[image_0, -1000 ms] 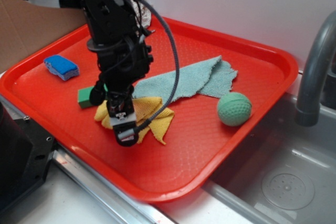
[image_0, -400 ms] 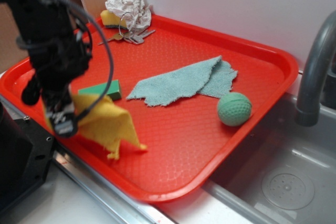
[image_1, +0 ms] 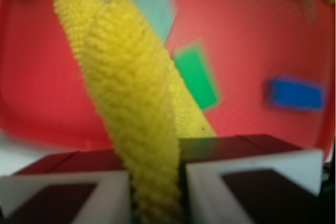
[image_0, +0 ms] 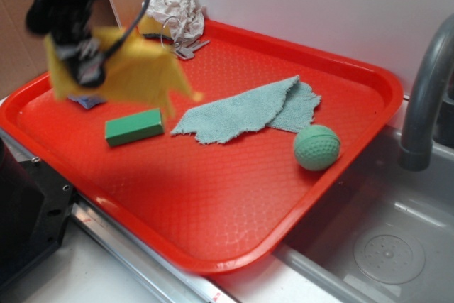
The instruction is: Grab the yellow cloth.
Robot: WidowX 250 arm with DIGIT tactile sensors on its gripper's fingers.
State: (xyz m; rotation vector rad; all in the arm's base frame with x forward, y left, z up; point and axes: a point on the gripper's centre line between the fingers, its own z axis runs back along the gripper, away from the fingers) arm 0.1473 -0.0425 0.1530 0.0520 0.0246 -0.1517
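Above the red tray (image_0: 355, 83), yellow cloth (image_0: 138, 69) hangs crumpled, claw-pinched (image_1: 156, 192).

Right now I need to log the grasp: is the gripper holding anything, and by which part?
The gripper holds the yellow cloth by a bunched fold, the rest hanging free above the tray.

No readable text in either view.

No letters, numbers, brand marks or signs can be made out on the red tray (image_0: 355, 97), green block (image_0: 134, 126), green ball (image_0: 316, 147), teal cloth (image_0: 248, 110), yellow cloth (image_1: 131, 108) or faucet (image_0: 425, 90). Wrist view is motion-blurred; the blue block (image_1: 295, 95) there shows plain colour only. The gripper (image_1: 155, 192) shows bare white and dark surfaces, nothing printed.
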